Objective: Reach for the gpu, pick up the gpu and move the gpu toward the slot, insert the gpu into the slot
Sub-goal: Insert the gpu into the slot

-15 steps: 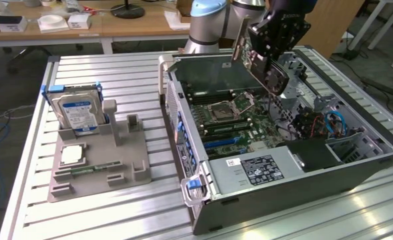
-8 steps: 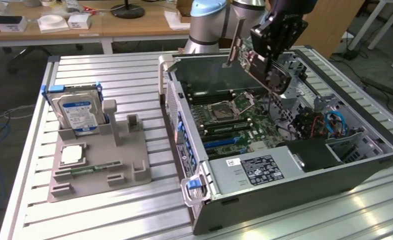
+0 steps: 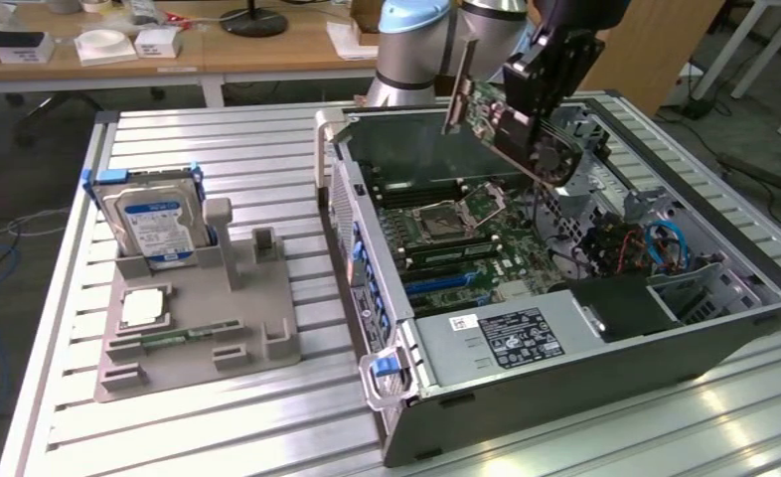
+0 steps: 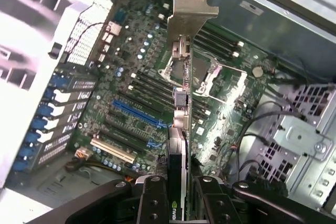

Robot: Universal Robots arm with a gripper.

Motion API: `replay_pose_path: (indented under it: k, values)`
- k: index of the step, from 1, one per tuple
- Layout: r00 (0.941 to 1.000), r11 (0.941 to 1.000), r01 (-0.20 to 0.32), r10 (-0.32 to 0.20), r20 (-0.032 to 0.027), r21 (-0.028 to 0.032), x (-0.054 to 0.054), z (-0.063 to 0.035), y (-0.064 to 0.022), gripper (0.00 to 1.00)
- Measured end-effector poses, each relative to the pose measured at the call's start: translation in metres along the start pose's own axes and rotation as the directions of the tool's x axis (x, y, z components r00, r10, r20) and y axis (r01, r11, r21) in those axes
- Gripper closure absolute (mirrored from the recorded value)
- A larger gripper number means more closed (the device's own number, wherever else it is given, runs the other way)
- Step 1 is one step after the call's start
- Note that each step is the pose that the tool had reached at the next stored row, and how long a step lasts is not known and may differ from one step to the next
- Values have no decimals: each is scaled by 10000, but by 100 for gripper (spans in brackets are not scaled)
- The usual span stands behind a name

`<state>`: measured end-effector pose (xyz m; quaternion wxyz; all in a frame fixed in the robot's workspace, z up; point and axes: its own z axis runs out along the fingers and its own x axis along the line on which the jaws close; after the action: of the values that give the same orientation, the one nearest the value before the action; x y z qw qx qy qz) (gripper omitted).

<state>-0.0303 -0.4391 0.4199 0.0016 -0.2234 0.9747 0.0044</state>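
Lifted clear of the bench [image 3: 232, 427] and hanging tilted over the open computer case [image 3: 563, 338], at about one o'clock in the exterior view: the gpu [image 3: 504, 119], gripped near its fan end by the pincer [image 3: 537, 104], partly closed and clamped on the card's two faces. Seen edge-on in the wrist view, metal bracket [image 4: 190, 17] pointing away from the pincer [image 4: 181, 205], fingers [image 4: 153, 203] pressed to either side, motherboard [image 4: 157, 93] spread beneath and well apart from the card's lower edge. Judged to be mid-carry toward the slot, not yet seated. Best done by levelling the card first, bringing its connector edge parallel with what looks like the target, the long blue slot [image 4: 137, 115], lining the bracket up with the rear wall of the case, then lowering straight and slowly. Worth avoiding any sideways drag across the processor socket [image 3: 441, 214] or the loose cables [image 3: 656, 243] at three o'clock. Standing in the grey holder [image 3: 192, 343] at nine o'clock: a hard drive [image 3: 152, 221], untouched.
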Motion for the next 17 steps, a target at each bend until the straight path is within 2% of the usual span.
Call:
replay_pose_path:
  k: [4, 8, 12, 17]
  values:
    - [9973, 9973, 728, -728, -6, -4, 1, 6, 0, 74]
    - [9895, 9895, 1443, -1443, -11, -8, 0, 12, 0, 74]
    - [9762, 9762, 2168, -2168, -16, -13, 0, 18, 0, 74]
    - [9538, 9538, 3003, -3003, -22, -19, 0, 26, 0, 74]
